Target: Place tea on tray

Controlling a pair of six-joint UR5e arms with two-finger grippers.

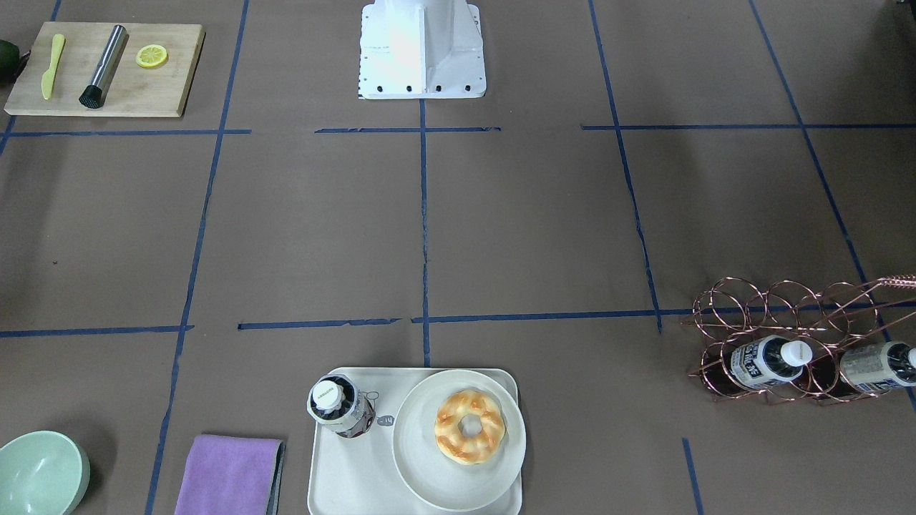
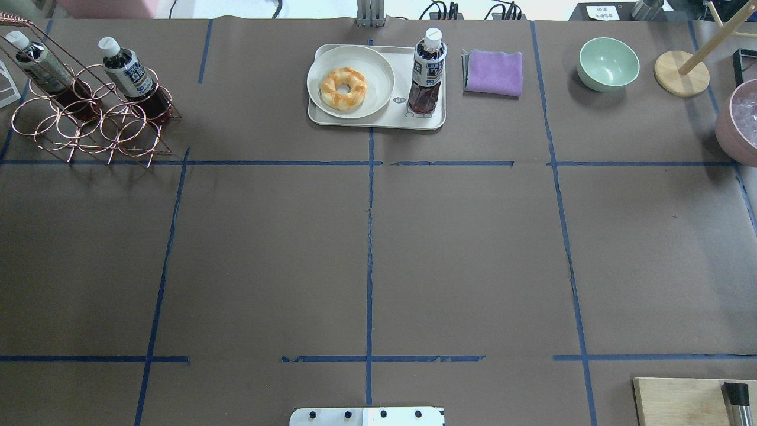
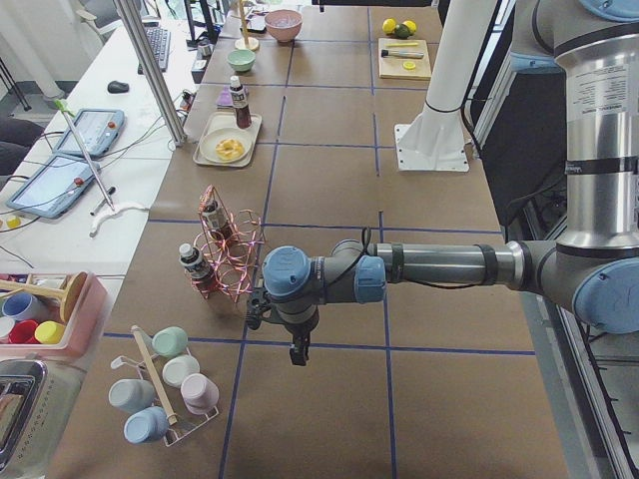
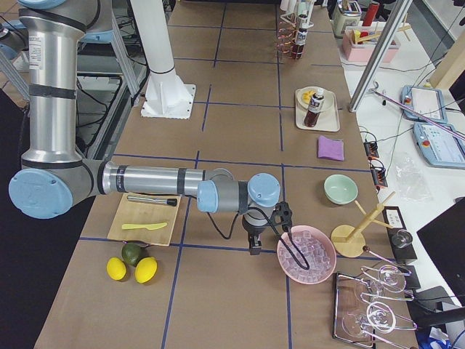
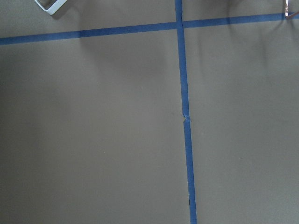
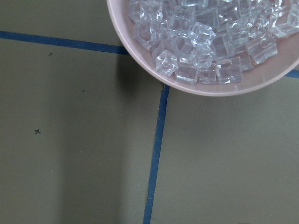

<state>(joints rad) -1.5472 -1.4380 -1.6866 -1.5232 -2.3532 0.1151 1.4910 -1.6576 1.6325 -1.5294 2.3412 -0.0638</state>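
A broad table covered in matt brown paper [image 2: 266,266], marked into a grid by dark-blue tape lines [image 2: 369,266] — alongside it a long white desk [image 3: 130,160], evenly lit.

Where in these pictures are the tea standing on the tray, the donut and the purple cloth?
tea [image 2: 429,66], overhead view, on its label.
donut [image 2: 330,90], overhead view, on the ring's left side.
cloth [image 2: 494,72], overhead view, its middle.

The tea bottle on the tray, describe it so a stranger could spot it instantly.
Find the cream tray at the far middle edge of the table. Beside its doughnut plate stands the tea bottle, upright. Its two lookalikes lean in the copper wire rack instead.
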